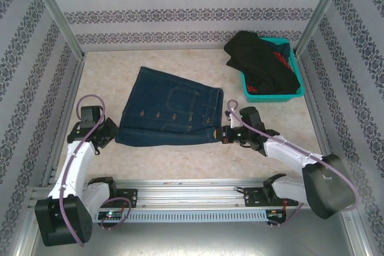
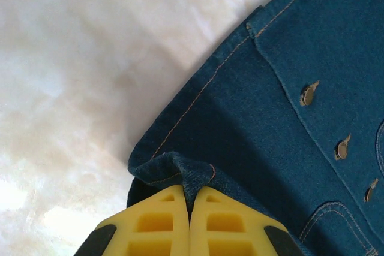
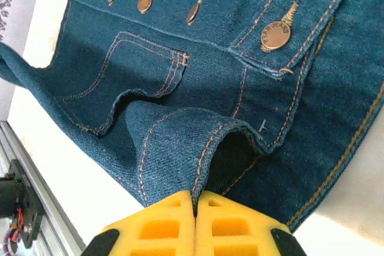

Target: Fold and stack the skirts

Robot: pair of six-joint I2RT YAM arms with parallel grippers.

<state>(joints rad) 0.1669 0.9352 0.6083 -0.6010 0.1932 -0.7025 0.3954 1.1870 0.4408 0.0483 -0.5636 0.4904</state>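
A dark blue denim skirt (image 1: 171,112) with pockets and brass buttons lies spread flat in the middle of the table. My left gripper (image 1: 113,131) is shut on its near left corner; in the left wrist view the denim (image 2: 288,76) bunches into a fold between the yellow fingertips (image 2: 162,208). My right gripper (image 1: 221,133) is shut on the near right corner, where the waistband hem (image 3: 210,142) rises pinched between the yellow pads (image 3: 228,214). A black skirt (image 1: 258,58) is heaped over the basket, and a red dotted skirt (image 1: 281,59) shows beneath it.
A teal mesh basket (image 1: 270,95) stands at the back right, near the right wall. Patterned walls enclose the table on three sides. An aluminium rail (image 1: 192,193) with both arm bases runs along the near edge.
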